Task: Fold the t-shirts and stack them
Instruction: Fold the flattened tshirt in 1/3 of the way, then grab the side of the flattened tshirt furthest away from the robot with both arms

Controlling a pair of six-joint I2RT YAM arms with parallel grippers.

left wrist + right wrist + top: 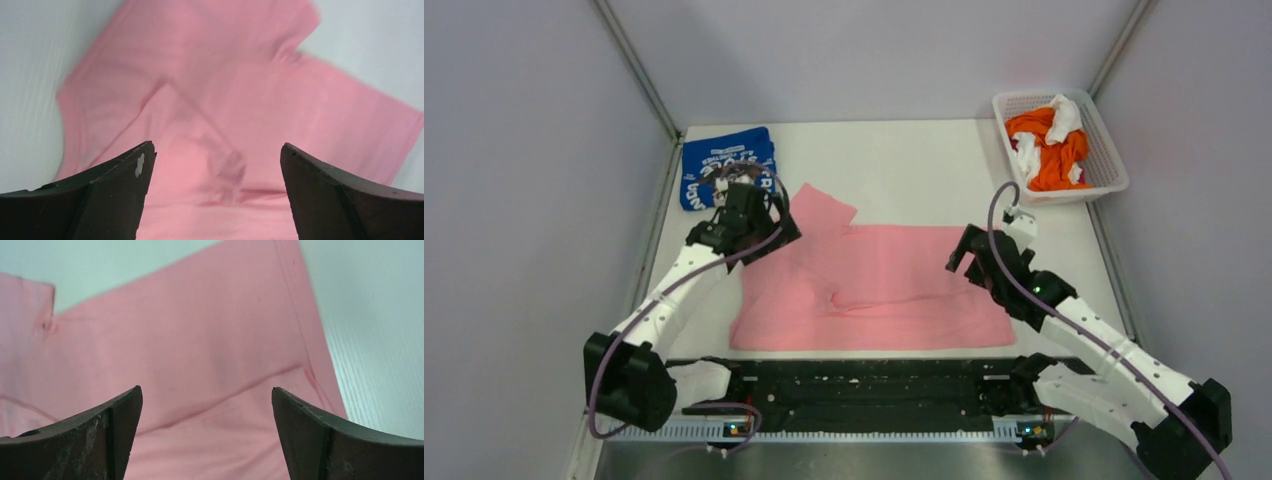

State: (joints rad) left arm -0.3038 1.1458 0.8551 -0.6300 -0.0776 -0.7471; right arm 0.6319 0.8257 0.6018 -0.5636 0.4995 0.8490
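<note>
Okay, quick status from where I stood. Both arms were over the pink t-shirt (884, 290) and neither held anything.

Left gripper (762, 218): jaws spread wide, empty. It hung over the shirt's left end, next to the one sleeve that stuck out on the far side. On its wrist camera both dark fingers (120, 192) framed pink cloth. A raised crease ran diagonally under the gap, and the sleeve was ahead and to the right. The tips looked clear of the fabric.

Right gripper (965, 255): same story, jaws wide, nothing between them. It sat over the shirt's right end. On its wrist camera the hem ran just right of the right finger (340, 445), with bare white table (904, 165) beyond it. A shallow fold line crossed the cloth just ahead of the tips.

Pink shirt overall: laid out lengthways between the two grippers, mostly flat, with some wrinkling near the middle.

Blue t-shirt (722, 165): folded, lettering up, just beyond the left gripper at the table's far left corner. The gripper hid its near edge, so I couldn't tell whether it touched the pink sleeve.

White lattice basket (1114, 178): beyond the right gripper and off to its right, well apart from it. Orange and white cloth (1052, 148) was bunched inside.
</note>
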